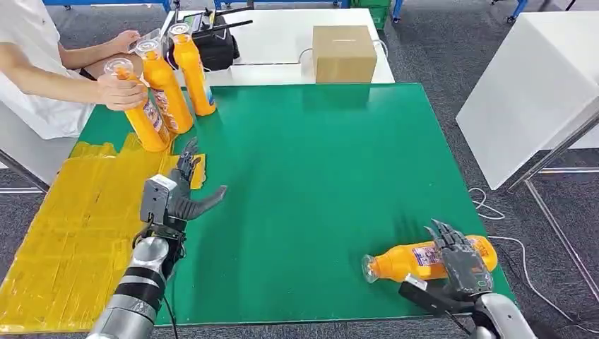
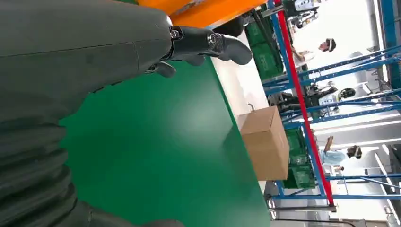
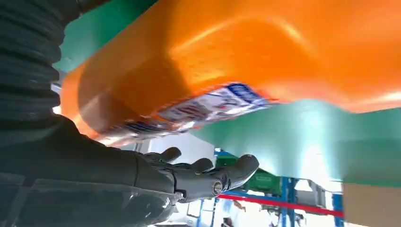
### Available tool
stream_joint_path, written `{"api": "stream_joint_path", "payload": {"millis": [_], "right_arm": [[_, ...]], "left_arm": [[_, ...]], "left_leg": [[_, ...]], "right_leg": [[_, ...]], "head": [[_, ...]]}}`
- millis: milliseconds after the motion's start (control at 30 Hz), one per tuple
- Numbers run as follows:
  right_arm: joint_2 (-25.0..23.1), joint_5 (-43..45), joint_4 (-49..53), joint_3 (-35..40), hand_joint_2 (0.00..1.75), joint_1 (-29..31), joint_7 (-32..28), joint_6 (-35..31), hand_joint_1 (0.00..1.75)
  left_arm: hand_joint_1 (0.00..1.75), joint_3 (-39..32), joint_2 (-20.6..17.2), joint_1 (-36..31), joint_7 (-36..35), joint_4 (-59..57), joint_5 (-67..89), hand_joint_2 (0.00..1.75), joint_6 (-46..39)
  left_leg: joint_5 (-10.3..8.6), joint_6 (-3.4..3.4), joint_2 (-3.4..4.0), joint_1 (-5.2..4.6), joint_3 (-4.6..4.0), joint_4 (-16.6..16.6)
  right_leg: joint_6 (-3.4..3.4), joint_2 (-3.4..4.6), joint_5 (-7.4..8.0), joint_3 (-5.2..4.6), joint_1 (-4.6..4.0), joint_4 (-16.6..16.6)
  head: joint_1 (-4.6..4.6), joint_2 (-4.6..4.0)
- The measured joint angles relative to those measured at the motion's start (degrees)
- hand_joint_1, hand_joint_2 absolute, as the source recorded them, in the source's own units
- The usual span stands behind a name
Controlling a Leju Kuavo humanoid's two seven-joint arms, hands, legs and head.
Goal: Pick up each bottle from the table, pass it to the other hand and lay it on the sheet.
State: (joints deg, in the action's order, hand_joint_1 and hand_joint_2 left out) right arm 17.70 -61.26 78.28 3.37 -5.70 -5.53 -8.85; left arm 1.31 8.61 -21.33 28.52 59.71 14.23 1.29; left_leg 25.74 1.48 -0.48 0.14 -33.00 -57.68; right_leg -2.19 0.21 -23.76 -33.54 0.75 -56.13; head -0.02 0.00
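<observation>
Counting four bottles: three upright at eleven o'clock (image 1: pixel 166 88), one lying bottle (image 1: pixel 424 258) under my right hand (image 1: pixel 459 261), whose grip I cannot tell; left hand (image 1: pixel 180 194) spread, empty.

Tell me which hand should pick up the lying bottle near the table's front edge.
Right. The right hand is already over the lying bottle, fingers draped across its body. The left hand hangs open by the yellow sheet, well apart from it.

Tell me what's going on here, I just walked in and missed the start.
The robot's right hand is reaching over an orange bottle lying on the green mat, about to grasp it; a firm grip isn't clear. Its left hand waits open by the yellow sheet. A person's hand holds one of three upright bottles at the far corner.
</observation>
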Motion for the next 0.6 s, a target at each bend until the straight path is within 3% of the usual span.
{"api": "stream_joint_path", "payload": {"millis": [233, 267, 300, 333, 367, 400, 467, 600], "right_arm": [[1.4, 0.6, -3.0, -0.5, 1.75, 2.6, -0.4, 3.4, 0.00], [2.2, 1.1, -4.2, -0.7, 1.75, 3.6, -1.0, 5.0, 0.17], [2.9, 1.3, -5.4, -0.7, 1.75, 4.7, -1.4, 6.4, 0.68], [3.7, 1.3, -6.8, -0.6, 1.75, 6.0, -2.0, 7.6, 0.68], [4.6, 0.9, -9.1, -0.5, 1.75, 7.7, -2.7, 8.7, 1.34], [5.1, 0.4, -11.0, -0.3, 1.75, 9.2, -3.2, 9.2, 1.54], [5.9, -0.6, -15.3, 0.8, 1.75, 12.3, -4.0, 9.4, 1.75], [6.5, -1.6, -22.0, 3.4, 1.75, 17.8, -4.7, 9.6, 1.75]], "left_arm": [[0.00, 0.0, 0.2, -0.6, -0.1, -0.6, 0.0, 1.75, 0.4], [0.00, 0.0, 0.2, -0.9, -0.1, -0.9, 0.0, 1.75, 0.5], [0.00, 0.0, 0.2, -1.2, -0.1, -1.1, -0.1, 1.75, 0.6], [0.00, 0.1, 0.2, -1.6, -0.1, -1.5, -0.3, 1.75, 0.8], [0.00, 0.2, 0.2, -2.1, -0.1, -2.1, -0.5, 1.75, 0.9], [0.00, 0.2, 0.3, -2.5, 0.0, -2.5, -0.6, 1.75, 1.0], [0.00, 0.5, 0.3, -3.4, 0.2, -3.3, -0.8, 1.75, 1.0], [0.00, 0.8, 0.5, -4.5, 0.4, -4.7, -1.2, 1.75, 1.0]], "left_leg": [[0.00, 0.00, 0.01, 0.00, 0.04, 0.0], [0.00, 0.00, 0.01, 0.00, 0.07, 0.0], [0.00, 0.00, 0.03, 0.00, 0.14, 0.0], [0.00, 0.00, 0.05, 0.00, 0.23, 0.0], [0.01, 0.00, 0.06, 0.00, 0.33, 0.0], [0.01, 0.01, 0.06, -0.01, 0.41, 0.0], [0.01, 0.01, 0.06, -0.01, 0.47, 0.0], [0.00, 0.02, 0.17, -0.02, 0.68, 0.0]], "right_leg": [[0.00, 0.01, 0.00, 0.02, 0.00, 0.0], [0.00, 0.01, 0.00, 0.06, 0.00, 0.0], [0.00, 0.02, 0.00, 0.12, 0.00, 0.0], [-0.01, 0.04, 0.00, 0.21, 0.00, 0.0], [-0.01, 0.05, 0.01, 0.32, 0.00, 0.0], [-0.01, 0.05, 0.01, 0.41, 0.00, 0.0], [-0.08, 0.05, 0.06, 0.49, 0.01, 0.1], [-0.12, 0.14, 0.10, 0.63, 0.01, 0.1]], "head": [[-0.02, 0.00], [-0.02, 0.00], [-0.02, 0.00], [-0.02, 0.00], [-0.02, 0.00], [0.00, 0.00], [0.00, 0.00], [-0.02, 0.00]]}}
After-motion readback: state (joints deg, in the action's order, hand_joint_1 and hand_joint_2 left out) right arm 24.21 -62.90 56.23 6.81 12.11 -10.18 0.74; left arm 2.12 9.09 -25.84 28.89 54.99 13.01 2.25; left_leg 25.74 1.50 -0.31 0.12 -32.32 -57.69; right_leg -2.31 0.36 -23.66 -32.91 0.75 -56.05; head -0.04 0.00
